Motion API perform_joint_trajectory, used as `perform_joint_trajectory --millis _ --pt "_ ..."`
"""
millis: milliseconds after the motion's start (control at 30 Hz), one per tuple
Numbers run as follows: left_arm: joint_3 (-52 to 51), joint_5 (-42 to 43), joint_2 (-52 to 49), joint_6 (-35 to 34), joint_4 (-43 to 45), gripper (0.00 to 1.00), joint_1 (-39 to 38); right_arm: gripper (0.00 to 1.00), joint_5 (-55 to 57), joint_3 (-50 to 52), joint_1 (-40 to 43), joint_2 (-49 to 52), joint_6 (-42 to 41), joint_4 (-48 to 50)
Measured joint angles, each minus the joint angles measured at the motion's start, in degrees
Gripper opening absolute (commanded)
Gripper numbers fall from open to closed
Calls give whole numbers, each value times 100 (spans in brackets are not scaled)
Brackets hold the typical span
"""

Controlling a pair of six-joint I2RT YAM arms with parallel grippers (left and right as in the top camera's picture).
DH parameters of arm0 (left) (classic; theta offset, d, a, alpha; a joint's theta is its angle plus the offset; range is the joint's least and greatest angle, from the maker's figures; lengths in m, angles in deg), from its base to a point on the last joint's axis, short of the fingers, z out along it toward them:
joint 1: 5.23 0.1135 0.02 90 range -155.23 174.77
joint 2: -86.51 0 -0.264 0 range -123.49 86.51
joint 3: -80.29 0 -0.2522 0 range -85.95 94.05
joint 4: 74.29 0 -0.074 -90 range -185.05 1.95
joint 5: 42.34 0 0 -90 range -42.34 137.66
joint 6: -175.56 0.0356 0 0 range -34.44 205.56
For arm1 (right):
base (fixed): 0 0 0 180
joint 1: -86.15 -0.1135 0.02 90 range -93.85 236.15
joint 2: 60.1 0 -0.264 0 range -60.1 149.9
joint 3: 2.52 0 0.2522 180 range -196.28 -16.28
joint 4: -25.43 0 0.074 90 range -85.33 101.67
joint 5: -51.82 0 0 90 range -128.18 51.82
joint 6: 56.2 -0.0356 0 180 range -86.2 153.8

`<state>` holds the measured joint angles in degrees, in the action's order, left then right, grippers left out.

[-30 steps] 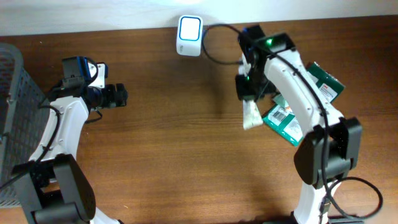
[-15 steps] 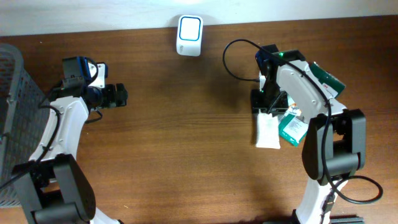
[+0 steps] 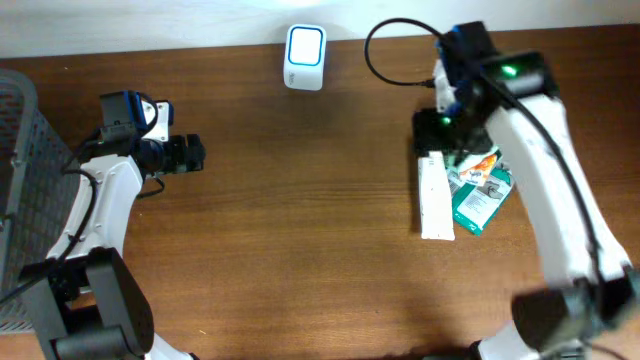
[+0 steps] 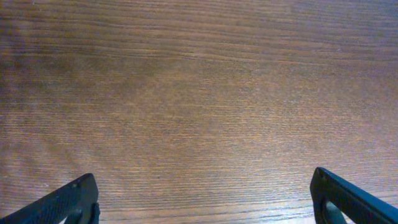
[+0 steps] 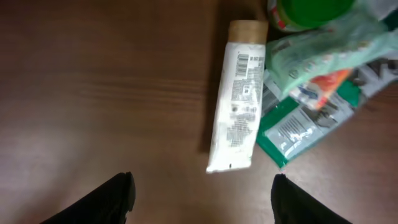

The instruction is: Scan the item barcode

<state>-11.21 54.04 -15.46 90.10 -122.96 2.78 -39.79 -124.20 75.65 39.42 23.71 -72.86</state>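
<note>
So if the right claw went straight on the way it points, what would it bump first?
Probably the white tube on the table, just ahead of the open right gripper; depth is unclear.

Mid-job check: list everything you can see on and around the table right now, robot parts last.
Barcode scanner: one, white with a blue-lit face, far edge, centre.
Tube: one, white with a tan cap, flat, left of the packets.
Packets: several overlapping, green, right side; count unclear.
Round lid: one, green, cut off by the wrist view's top edge.
Wire basket: one, grey, left edge.
Cable: one, black, looped by the right arm.
Table: one, brown wood.
Left pincer: open, empty, over bare wood.
Right pincer: open, empty, above the tube.
</note>
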Motion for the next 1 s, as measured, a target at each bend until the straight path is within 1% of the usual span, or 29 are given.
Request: perform_joint_trajectory --millis 200,267,300,367,533,767,900,967,1000 --pt "0 0 0 0 0 99 0 67 -219 -57 -22 -1464 4 -435" --pt "0 0 0 0 0 99 0 67 -271 -57 -20 -1639 0 -525" --pt "0 0 0 0 0 99 0 70 -343 -57 -22 -1969 4 -748" --pt "0 0 0 0 0 99 0 99 -378 -59 -22 -2256 11 -931" --pt "0 0 0 0 0 99 0 98 -411 -59 -22 -2887 20 -1075" --pt "0 0 0 0 0 99 0 98 -382 -59 -20 -2903 22 -1084" --pt "0 0 0 0 0 99 0 99 -153 -59 -20 -2920 22 -1078" --pt "0 0 0 0 0 99 0 98 35 -28 -20 -2962 74 -922" --pt "0 0 0 0 -2 99 0 98 107 83 -20 -3058 177 -619"
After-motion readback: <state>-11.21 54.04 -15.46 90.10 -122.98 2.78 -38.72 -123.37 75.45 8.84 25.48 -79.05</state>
